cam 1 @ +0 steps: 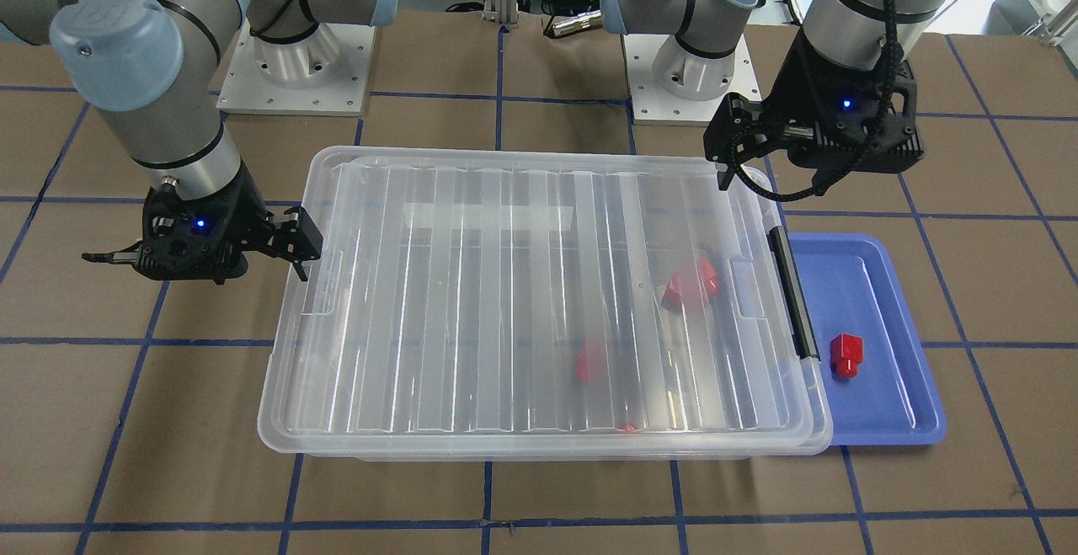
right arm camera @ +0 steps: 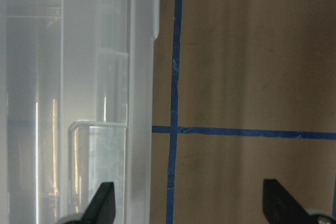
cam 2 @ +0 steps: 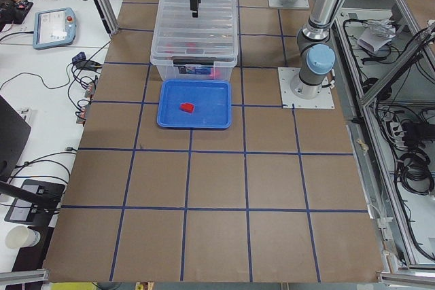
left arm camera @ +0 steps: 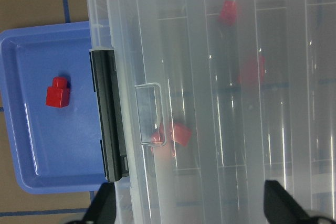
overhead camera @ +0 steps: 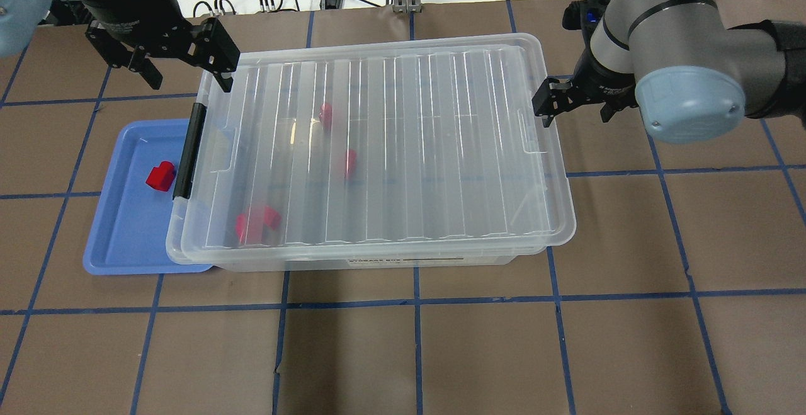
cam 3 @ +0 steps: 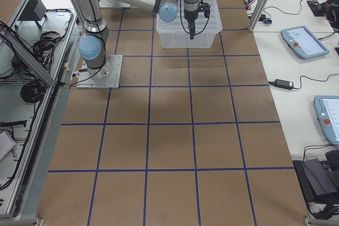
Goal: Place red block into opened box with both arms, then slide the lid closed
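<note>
The clear box (overhead camera: 378, 262) stands mid-table with the ribbed lid (overhead camera: 403, 150) lying over nearly all of it. One red block (overhead camera: 160, 176) lies on the blue tray (overhead camera: 126, 238), next to the box's black bar (overhead camera: 189, 150). Three more red blocks show through the lid, the largest-looking (overhead camera: 257, 223) near the bar. My left gripper (overhead camera: 186, 75) hangs open over the box's far corner at the bar end, holding nothing. My right gripper (overhead camera: 573, 109) is open at the opposite short end. In the right wrist view its fingers straddle the box's rim (right arm camera: 142, 129).
The blue tray (cam 1: 884, 420) sits tight against the box's bar end, partly under its rim. Both arm bases (cam 1: 295, 66) stand behind the box. Brown table with blue grid tape surrounds the box. Cables and tablets lie beyond the table's edge in the side views.
</note>
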Controlling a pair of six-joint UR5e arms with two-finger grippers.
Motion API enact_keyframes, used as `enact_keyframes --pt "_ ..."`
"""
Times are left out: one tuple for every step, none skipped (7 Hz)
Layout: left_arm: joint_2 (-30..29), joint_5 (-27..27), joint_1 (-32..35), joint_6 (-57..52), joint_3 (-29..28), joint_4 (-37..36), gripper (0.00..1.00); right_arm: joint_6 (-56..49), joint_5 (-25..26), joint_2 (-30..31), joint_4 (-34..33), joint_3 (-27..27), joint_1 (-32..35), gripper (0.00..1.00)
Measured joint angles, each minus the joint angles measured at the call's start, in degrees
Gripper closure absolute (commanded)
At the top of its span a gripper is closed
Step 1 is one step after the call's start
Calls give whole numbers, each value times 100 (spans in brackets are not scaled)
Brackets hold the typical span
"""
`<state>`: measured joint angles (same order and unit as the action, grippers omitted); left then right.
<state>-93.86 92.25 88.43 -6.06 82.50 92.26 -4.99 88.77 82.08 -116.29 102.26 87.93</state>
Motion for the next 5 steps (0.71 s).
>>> enact_keyframes --pt "6 -1 0 0 0 3 0 -2 0 -91 -160 2 5 0" --pt "7 -1 -1 0 2 5 0 -7 17 -148 -232 4 5 0" --pt "6 -3 -1 0 1 4 0 -14 51 -173 -262 12 5 0" --pt "4 -7 -1 0 0 2 0 -19 150 -161 -283 19 5 0" --pt "1 -9 -1 0 1 4 0 -27 416 -144 -291 19 3 0"
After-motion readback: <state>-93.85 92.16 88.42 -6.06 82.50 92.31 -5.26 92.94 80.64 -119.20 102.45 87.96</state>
